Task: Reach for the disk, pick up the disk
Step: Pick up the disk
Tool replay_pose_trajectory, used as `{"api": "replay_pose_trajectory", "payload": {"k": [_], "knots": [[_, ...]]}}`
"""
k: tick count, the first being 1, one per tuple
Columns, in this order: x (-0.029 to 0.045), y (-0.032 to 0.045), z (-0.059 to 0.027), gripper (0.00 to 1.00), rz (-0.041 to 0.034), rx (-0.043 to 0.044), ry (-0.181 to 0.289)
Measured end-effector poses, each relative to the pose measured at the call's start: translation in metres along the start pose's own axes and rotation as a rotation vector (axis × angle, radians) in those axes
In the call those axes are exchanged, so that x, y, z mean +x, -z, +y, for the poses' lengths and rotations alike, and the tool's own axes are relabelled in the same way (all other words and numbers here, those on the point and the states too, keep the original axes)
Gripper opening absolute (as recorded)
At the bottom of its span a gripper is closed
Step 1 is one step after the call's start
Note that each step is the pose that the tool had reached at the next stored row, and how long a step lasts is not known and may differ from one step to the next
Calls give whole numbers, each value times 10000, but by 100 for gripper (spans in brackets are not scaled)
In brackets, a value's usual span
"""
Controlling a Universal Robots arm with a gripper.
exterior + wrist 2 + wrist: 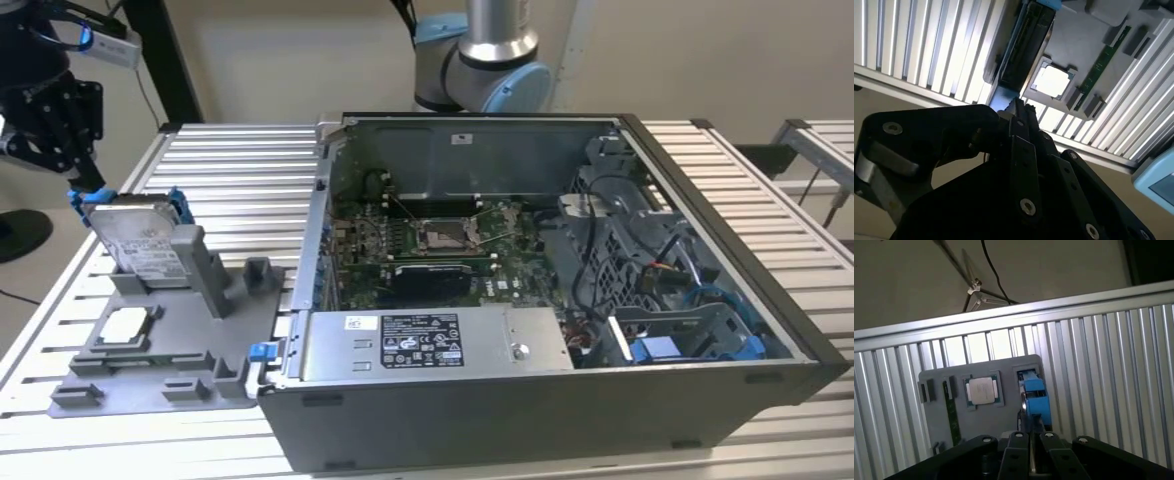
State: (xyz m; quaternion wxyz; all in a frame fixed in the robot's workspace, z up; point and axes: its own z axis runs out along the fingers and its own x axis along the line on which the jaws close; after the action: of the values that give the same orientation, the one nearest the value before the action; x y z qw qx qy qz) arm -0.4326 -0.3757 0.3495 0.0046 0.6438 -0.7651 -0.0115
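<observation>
Arm [51, 112] angled dwn, the exterior view's left, end at upright disk's [139, 240] top

I see the desk [227, 170] as a ribbed metal top. Two things sit directly on it: a grey plastic holder [174, 350] toward the exterior view's left, and an open computer case [534, 420] just beside it, filling the middle.
</observation>
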Motion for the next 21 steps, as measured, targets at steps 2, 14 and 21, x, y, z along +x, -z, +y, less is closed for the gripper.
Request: {"api": "replay_pose_trajectory", "payload": {"k": [2, 14, 21], "knots": [[0, 0, 0, 100, 0, 0, 8], [0, -18, 0, 100, 5, 14, 250], [0, -113, -3, 100, 23, 63, 857]]}}
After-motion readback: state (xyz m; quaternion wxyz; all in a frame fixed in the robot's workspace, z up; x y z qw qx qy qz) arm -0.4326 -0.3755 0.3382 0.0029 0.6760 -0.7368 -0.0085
